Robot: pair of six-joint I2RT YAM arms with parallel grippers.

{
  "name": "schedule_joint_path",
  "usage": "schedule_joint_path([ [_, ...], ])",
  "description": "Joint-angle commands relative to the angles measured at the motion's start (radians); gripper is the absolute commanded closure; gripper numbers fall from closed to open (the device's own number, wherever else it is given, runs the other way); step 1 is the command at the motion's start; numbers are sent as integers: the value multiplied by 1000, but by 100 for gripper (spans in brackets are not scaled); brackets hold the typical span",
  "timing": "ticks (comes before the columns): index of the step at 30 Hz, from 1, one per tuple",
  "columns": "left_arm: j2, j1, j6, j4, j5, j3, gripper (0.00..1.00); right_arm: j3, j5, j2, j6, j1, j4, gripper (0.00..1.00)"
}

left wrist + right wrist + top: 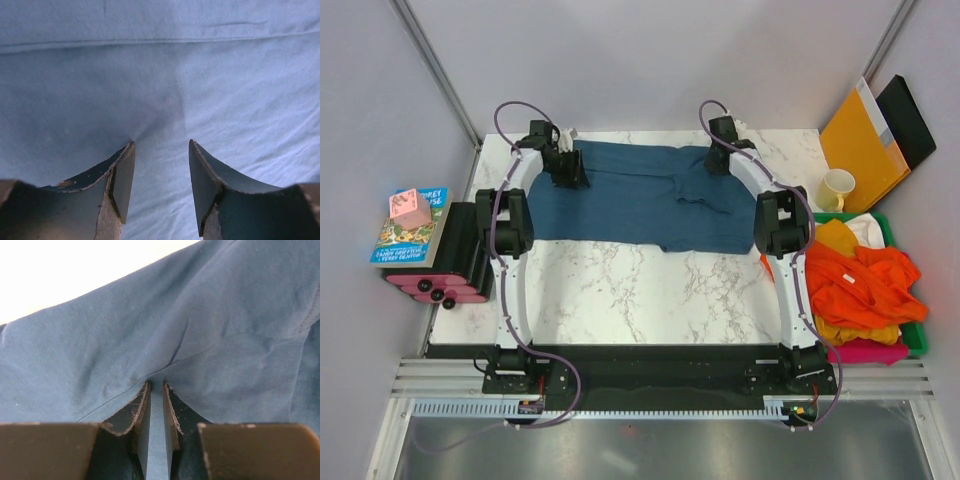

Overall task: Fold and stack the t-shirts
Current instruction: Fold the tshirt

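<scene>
A dark teal-blue t-shirt [640,200] lies spread across the far half of the marble table [640,290], rumpled toward its right end. My left gripper [568,170] is at the shirt's far left. In the left wrist view it [161,145] stands open, with its tips down on flat cloth [160,75]. My right gripper [720,160] is at the shirt's far right edge. In the right wrist view it [157,386] is slightly open, just over the teal cloth [225,315]. More t-shirts [860,285], orange, yellow and pink, are heaped in a bin at the right.
The green bin [920,335] sits on the table's right end. Behind it are a cream mug [837,188], an orange envelope [863,140] and a black folder [910,120]. At the left, a book [408,235] with a pink cube [410,208] rests on a black and pink case [445,270].
</scene>
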Motion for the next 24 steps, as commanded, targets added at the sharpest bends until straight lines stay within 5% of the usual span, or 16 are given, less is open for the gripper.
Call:
schedule_joint_path([
  [1, 69, -14, -25, -61, -31, 95, 46, 77, -10, 118, -2, -43, -128, 76],
  [8, 107, -18, -28, -69, -60, 178, 45, 206, -66, 182, -25, -59, -135, 72],
  [13, -160, -17, -43, 124, -25, -65, 38, -124, -43, -191, -76, 12, 174, 57],
  [17, -343, -24, -46, 178, -8, -164, 32, -44, -4, -305, -76, 70, 84, 47],
  [24, -588, -26, 90, 161, -15, -487, 33, -493, 93, -630, -102, 211, 46, 42],
])
